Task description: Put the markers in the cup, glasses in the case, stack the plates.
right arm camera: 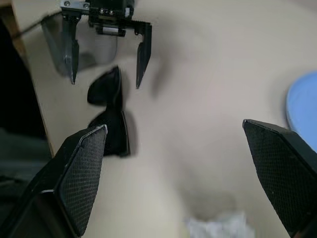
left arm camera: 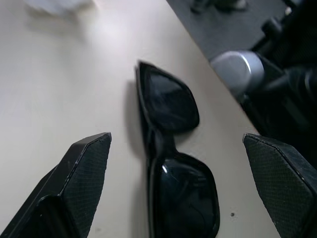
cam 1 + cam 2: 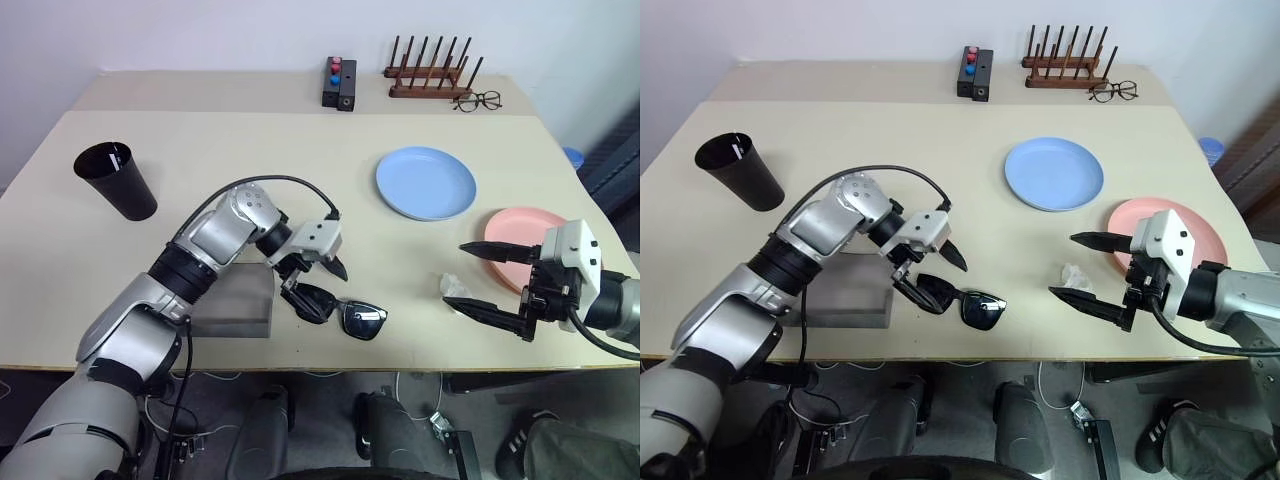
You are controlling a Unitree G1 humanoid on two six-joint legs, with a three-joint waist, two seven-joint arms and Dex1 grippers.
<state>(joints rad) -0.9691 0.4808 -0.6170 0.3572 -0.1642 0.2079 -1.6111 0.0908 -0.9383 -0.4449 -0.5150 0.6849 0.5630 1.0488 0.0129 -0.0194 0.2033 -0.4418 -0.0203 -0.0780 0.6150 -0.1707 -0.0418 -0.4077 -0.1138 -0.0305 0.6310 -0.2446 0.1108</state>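
Wide-spread jaws of the left gripper (image 3: 313, 279) hang over the glasses (image 3: 338, 310), which lie folded near the bench's front edge, one lens between the fingertips. Right gripper (image 3: 489, 280), equally wide, hovers empty beside the pink plate (image 3: 520, 232).

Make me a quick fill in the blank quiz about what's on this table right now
The left gripper hangs open over the black ____.
The light blue plate and the pink plate lie ____, not stacked.
The clear-lens spectacles lie beside the wooden ____.
The grey case sits under the robot's ____ arm.

Missing words: sunglasses; apart; rack; left
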